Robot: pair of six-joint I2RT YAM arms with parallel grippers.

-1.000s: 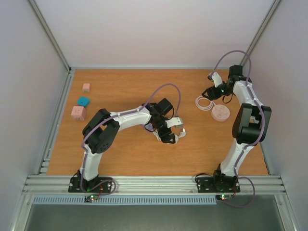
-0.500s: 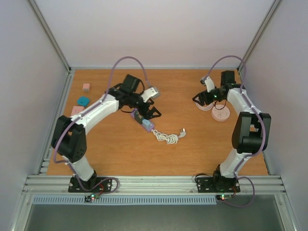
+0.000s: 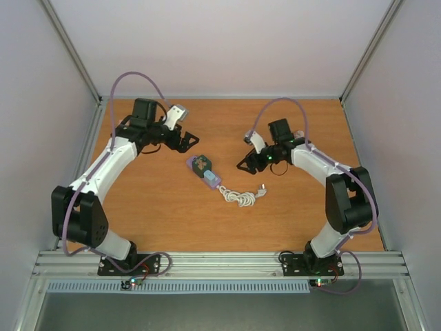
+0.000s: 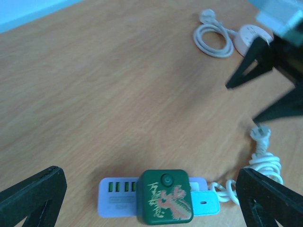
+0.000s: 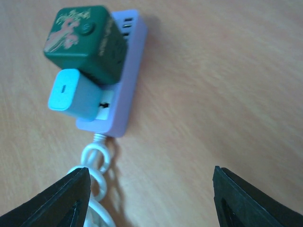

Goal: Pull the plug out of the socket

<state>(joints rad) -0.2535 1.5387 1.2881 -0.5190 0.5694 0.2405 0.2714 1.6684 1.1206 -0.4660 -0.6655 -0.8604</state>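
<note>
A lilac power strip (image 3: 216,182) lies mid-table with a dark green cube plug (image 3: 200,164) and a light blue plug (image 3: 209,176) in it. Its white cable (image 3: 241,197) is coiled to the right. My left gripper (image 3: 187,142) is open and empty, hovering behind and left of the strip. In the left wrist view the green plug (image 4: 164,196) sits between its open fingers, lower down. My right gripper (image 3: 245,157) is open and empty, just right of the strip. The right wrist view shows the green plug (image 5: 85,40), the blue plug (image 5: 75,94) and the strip (image 5: 127,80) ahead of its gripper (image 5: 151,194).
A round pale socket (image 4: 255,35) with a coiled white cord (image 4: 213,38) lies at the far right of the table, seen in the left wrist view. The strip's loose cable end (image 3: 262,187) lies near my right gripper. Enclosure walls bound the table.
My left gripper has pulled back from over the strip to the far left, uncovering it. My right gripper has swung from the round socket to beside the strip. The strip has not moved.
</note>
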